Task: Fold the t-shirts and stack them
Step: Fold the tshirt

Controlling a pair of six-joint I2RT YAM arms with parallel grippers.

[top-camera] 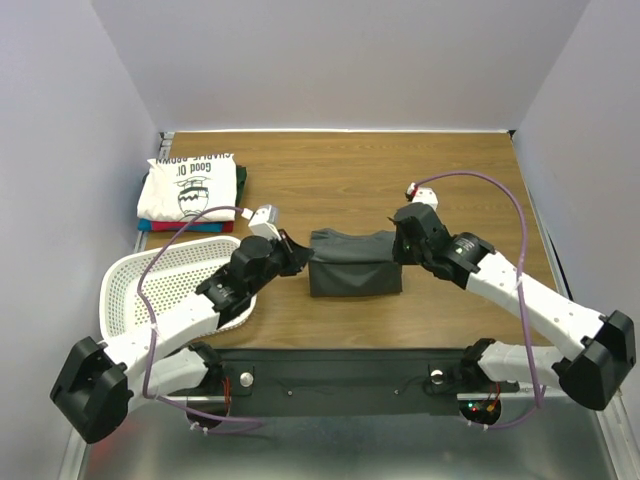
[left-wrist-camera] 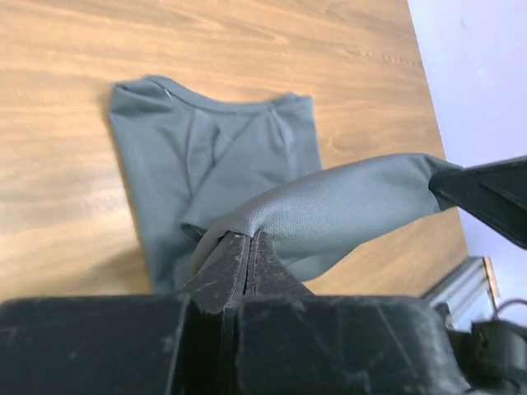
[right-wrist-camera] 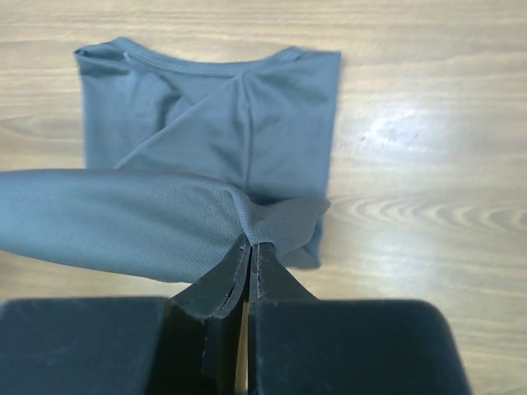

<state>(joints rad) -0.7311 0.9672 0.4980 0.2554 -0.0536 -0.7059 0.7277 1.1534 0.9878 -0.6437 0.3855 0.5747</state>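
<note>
Charcoal-grey t-shirt (top-camera: 355, 265) lies mid-desk (top-camera: 330, 170), partly folded, with one edge lifted off the lower layers. Left gripper (left-wrist-camera: 249, 240) is pressed together on the lifted edge's 9 o'clock end. Right gripper (right-wrist-camera: 250, 243) pinches the 3 o'clock end the same way, and the cloth spans between them.

The fabric is a thin mesh knit. I judge it light, limp and likely to sag mid-span and slide on itself. The end corners look like the right hold, and I'd carry both level so the fold lands square.

White graphic tee (top-camera: 192, 185) tops the folded stack at 10 o'clock. The perforated basket (top-camera: 170, 275) is at 8 o'clock.
</note>
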